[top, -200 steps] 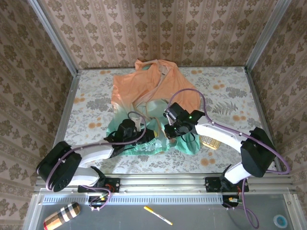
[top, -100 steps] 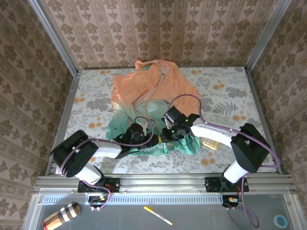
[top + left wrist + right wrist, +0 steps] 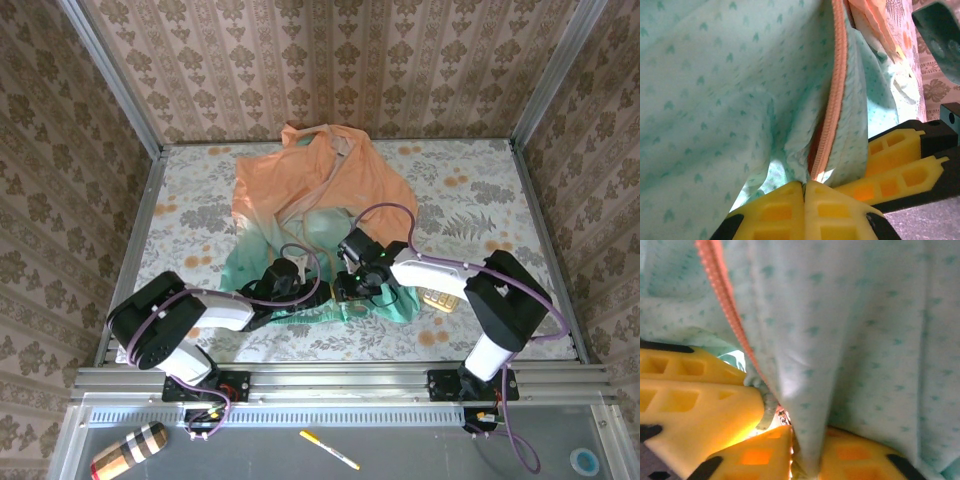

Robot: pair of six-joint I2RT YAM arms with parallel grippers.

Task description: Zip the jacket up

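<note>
The jacket (image 3: 310,190) is pinched at its hem by left gripper (image 3: 804,192) and right gripper (image 3: 792,435); line up zipper (image 3: 838,75) ends squarely

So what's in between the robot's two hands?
The jacket, its green bottom edge and orange zipper, bunched between the left gripper and the right gripper. The left wrist view shows it best.

The place is a robotics lab's test cell dressed up to look domestic. Bare aluminium posts (image 3: 120,95) frame panels of damask wallpaper (image 3: 330,60) around a table (image 3: 480,190) covered in a floral print. The left arm (image 3: 190,315) and right arm (image 3: 450,275), trailing purple cables, are bolted to a slotted metal rail (image 3: 340,385) at its near edge.
</note>
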